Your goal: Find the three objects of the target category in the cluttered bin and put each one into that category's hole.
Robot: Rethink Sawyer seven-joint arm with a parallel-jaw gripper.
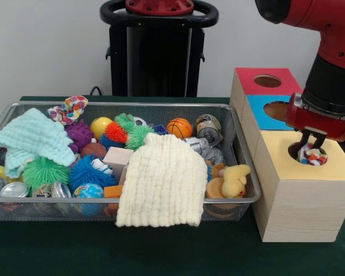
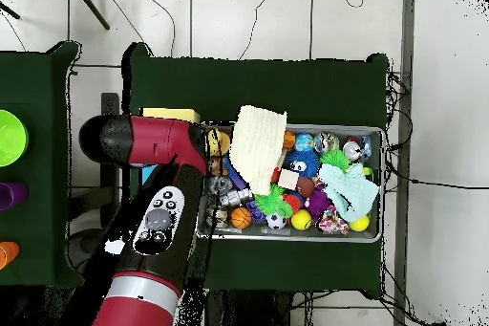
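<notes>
— Where's the arm (image 1: 328, 52) right now?

— Over at the boxes beside the basket. From across the table its gripper (image 1: 311, 147) hangs straight down over the hole (image 1: 306, 154) in the yellow-topped box (image 1: 305, 198), with the dark fingers (image 1: 320, 140) closed in on a ruffled fabric piece (image 1: 312, 156). That piece sits right at the mouth of the hole, partly down in it.

— So it has hold of it?

— It looks pinched between the fingers, yes. White cloth with red and blue print showing.

— Any more of those pieces about?

— One that I can see. A second ruffled piece (image 1: 69, 108) rests on the far rim of the wire basket (image 1: 241, 198), at the back left from the front camera, just beside the mint-green cloth (image 1: 31, 141). From above it shows near the basket's lower edge (image 2: 331, 223). A third I cannot pick out.

— What else is in the basket?

— A jumble. A cream waffle cloth (image 1: 161, 181) is draped over the front rim, hanging outside. Behind it a small basketball (image 1: 179, 127), a yellow ball (image 1: 100, 126), spiky balls in green (image 1: 43, 171) and blue (image 1: 85, 171), a wooden block (image 1: 117, 158), a plush duck (image 1: 234, 180) and some tins (image 1: 208, 129).

— And the other boxes?

— A blue-topped box (image 1: 264, 112) and a red-topped box (image 1: 259, 80) stand behind the yellow one, touching in a row. From overhead the arm (image 2: 153, 198) covers most of them; only a strip of yellow top (image 2: 172, 114) and a bit of blue peek out.
</notes>
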